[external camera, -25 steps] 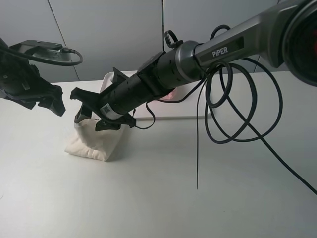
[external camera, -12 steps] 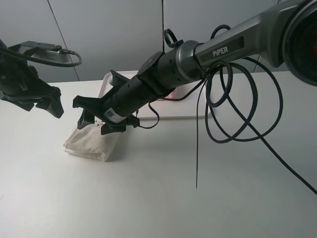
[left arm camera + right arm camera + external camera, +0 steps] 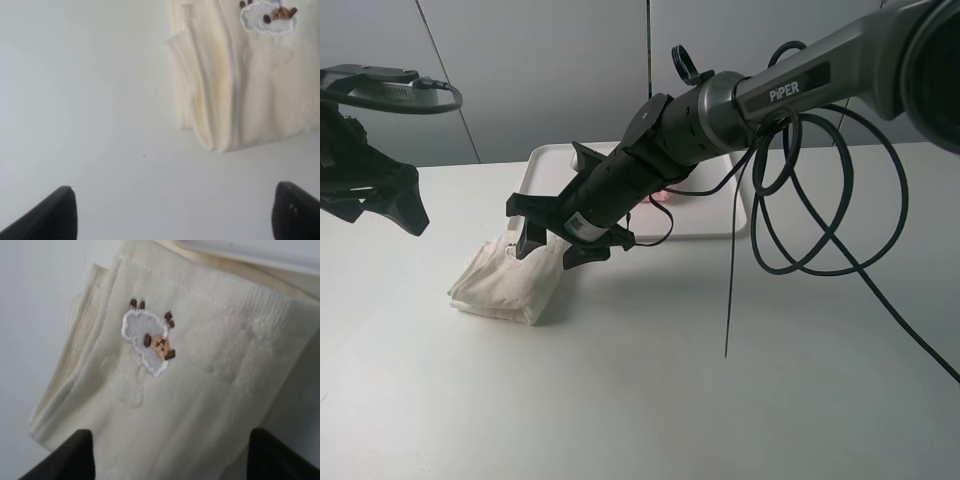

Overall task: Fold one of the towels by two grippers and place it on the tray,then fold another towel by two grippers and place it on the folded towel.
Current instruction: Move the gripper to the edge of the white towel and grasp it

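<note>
Folded cream-white towel (image 3: 510, 283) lies directly beneath the right gripper (image 3: 552, 236) (jaws apart, empty), near the table's (image 3: 650, 400) left edge.

The right arm (image 3: 720, 110) hides most of the white tray (image 3: 542, 165) and all but a pink scrap (image 3: 661, 196) on it, while the left arm (image 3: 365, 180) runs off the frame's edge.

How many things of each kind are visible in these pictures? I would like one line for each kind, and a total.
Towels: 2, the cream-white towel and a pink one, barely showing
Trays: 1, the white tray
Grippers: 2, the left gripper and the right gripper
Total: 5
</note>
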`<action>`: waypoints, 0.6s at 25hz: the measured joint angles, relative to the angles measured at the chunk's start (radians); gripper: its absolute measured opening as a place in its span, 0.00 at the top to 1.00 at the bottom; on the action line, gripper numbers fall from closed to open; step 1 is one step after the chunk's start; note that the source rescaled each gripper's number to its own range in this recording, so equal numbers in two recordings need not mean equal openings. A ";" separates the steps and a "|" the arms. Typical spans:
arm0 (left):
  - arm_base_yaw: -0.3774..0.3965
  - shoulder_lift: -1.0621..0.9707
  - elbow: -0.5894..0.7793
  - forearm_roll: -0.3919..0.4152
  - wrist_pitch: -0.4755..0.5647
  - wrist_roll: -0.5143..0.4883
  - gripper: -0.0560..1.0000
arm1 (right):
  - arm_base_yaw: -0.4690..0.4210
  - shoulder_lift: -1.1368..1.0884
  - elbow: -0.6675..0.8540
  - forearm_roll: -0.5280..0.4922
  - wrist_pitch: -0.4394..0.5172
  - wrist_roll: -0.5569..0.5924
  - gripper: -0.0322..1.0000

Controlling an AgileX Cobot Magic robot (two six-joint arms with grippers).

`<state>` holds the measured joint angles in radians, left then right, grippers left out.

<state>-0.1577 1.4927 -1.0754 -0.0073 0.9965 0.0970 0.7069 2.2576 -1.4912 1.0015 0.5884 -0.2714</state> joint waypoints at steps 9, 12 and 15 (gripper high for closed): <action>0.000 -0.401 0.162 0.000 0.018 -0.032 0.00 | 0.000 0.000 0.000 -0.021 -0.059 0.033 0.18; 0.000 -0.510 0.170 0.007 0.035 -0.036 0.00 | 0.000 0.000 0.000 -0.021 -0.077 0.037 0.18; 0.000 -0.561 0.172 0.022 0.068 -0.040 0.00 | 0.000 0.013 -0.007 -0.021 -0.084 0.048 0.19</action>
<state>-0.1577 0.9320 -0.9031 0.0147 1.0643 0.0570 0.7069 2.2702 -1.4981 0.9807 0.5044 -0.2229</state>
